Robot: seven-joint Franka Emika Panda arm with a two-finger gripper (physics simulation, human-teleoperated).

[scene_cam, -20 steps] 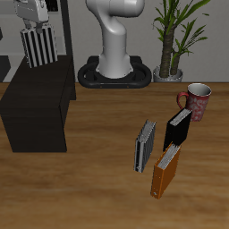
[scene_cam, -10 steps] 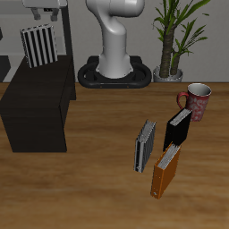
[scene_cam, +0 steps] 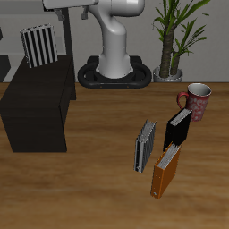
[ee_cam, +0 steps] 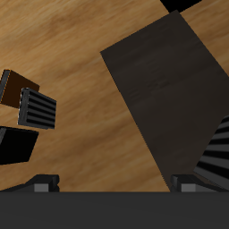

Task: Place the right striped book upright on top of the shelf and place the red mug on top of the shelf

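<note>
The right striped book (scene_cam: 38, 46) stands upright on the flat top of the black shelf (scene_cam: 36, 98), toward its back edge; the wrist view shows the book (ee_cam: 215, 152) at the edge of the shelf top (ee_cam: 156, 85). My gripper (scene_cam: 66, 5) hangs open above the shelf, clear of the book and holding nothing. In the wrist view the gripper (ee_cam: 116, 182) shows its fingertips (ee_cam: 41, 182) far apart. The red mug (scene_cam: 195, 101) stands on the table across from the shelf, near the plant.
A greyer striped book (scene_cam: 146, 146), a black book (scene_cam: 177, 128) and an orange-brown book (scene_cam: 165, 170) lie grouped on the table near the mug. The robot base (scene_cam: 113, 72) and a potted plant (scene_cam: 174, 40) stand at the back.
My gripper has let go of the striped book, risen and shifted away from it toward the robot base. The book stays upright on the shelf.
</note>
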